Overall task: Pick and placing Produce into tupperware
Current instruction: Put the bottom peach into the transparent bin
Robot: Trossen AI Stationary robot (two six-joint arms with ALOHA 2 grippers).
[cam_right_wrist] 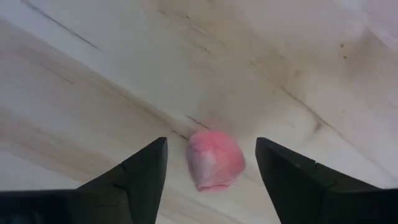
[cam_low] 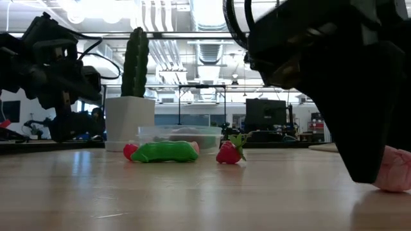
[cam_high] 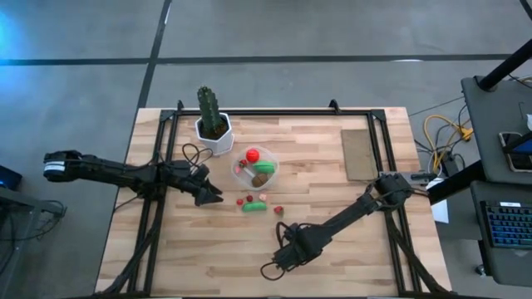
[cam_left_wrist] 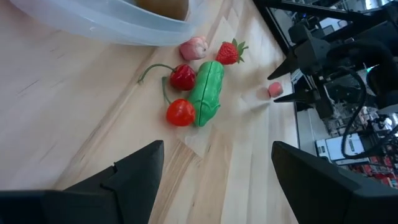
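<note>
The clear tupperware [cam_high: 239, 176] sits right of the white cactus pot and holds a red ball [cam_high: 252, 155], a green piece and a brown oval. On the wood in front of it lie two cherries [cam_left_wrist: 181, 93], a green oblong piece [cam_left_wrist: 207, 92], a pink bit [cam_left_wrist: 194, 47] and a strawberry [cam_left_wrist: 230, 52]. My left gripper [cam_high: 218, 197] is open, level with the table, just left of this group. My right gripper [cam_right_wrist: 211, 146] is open and points down near the table's near edge. Its fingers stand on either side of a small pink piece [cam_right_wrist: 214, 160] lying on the table, with gaps on both sides.
A tall green cactus in a white pot [cam_high: 213, 124] stands at the far left of the board. A brown flat mat [cam_high: 359, 154] lies at the far right. Black frame rails run down both sides, and the cherries and green oblong piece lie between the two grippers.
</note>
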